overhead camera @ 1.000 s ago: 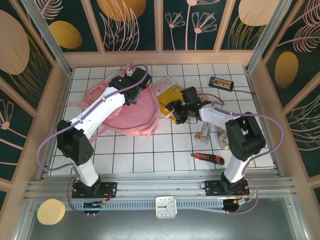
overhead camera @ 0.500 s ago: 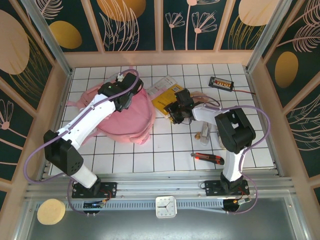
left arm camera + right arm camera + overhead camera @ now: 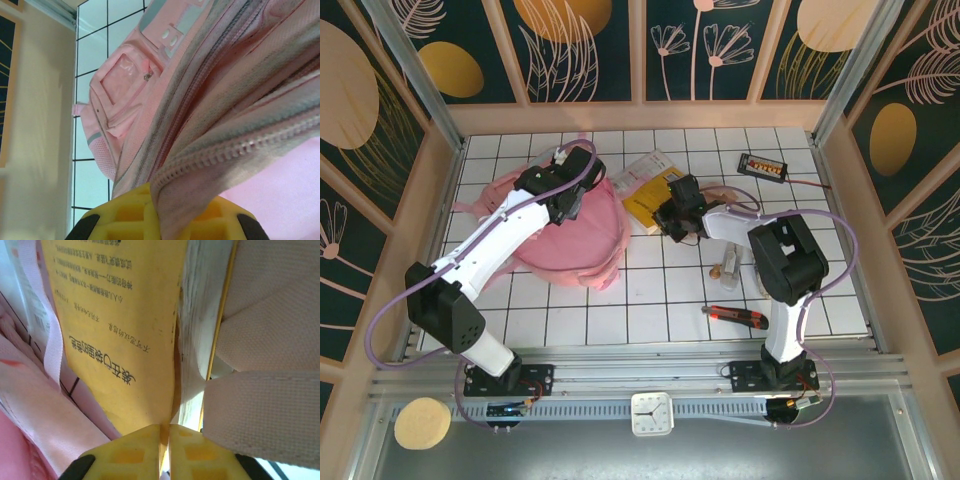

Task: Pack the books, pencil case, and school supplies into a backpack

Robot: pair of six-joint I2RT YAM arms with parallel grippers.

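The pink backpack (image 3: 570, 235) lies at the left middle of the tiled table. My left gripper (image 3: 568, 197) is shut on its zipped rim, and in the left wrist view that fabric (image 3: 210, 100) runs out from between the yellow jaws (image 3: 160, 200). The yellow book (image 3: 645, 190) lies just right of the backpack. My right gripper (image 3: 675, 215) is shut on its front cover (image 3: 115, 315), which is pinched between the jaws (image 3: 165, 432) while the white pages hang loose. The pale-pink pencil case (image 3: 724, 193) lies behind the right arm. Small silvery school supplies (image 3: 730, 262) lie further forward.
A red and black cutter (image 3: 735, 316) lies near the front right. A black wired box with orange buttons (image 3: 763, 165) sits at the back right. Wooden walls (image 3: 430, 200) close in the table on three sides. Pale-pink webbing (image 3: 260, 415) crosses beside the book.
The right gripper has closed onto the book's cover. The left arm swung left with the backpack's rim early on, then held still.
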